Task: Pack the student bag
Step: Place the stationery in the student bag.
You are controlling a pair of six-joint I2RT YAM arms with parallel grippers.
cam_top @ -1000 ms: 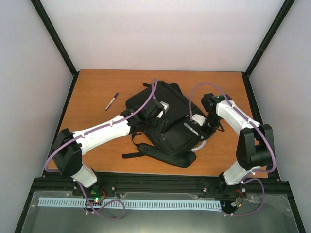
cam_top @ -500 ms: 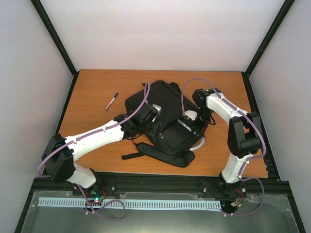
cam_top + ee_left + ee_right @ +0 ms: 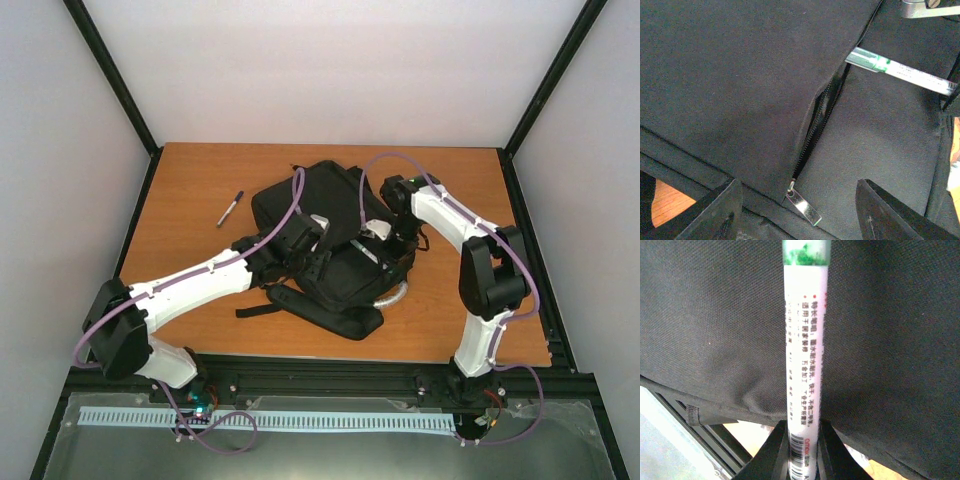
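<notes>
right hand (image 3: 802, 452) carried its marker (image 3: 803, 365) farther over the student bag (image 3: 325, 195).

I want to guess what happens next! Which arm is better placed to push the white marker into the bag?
Right. The right jaws are shut on the marker, and its green end lies at the student bag's open zip pocket. The left jaws stand open over the zip pull, holding nothing.
</notes>
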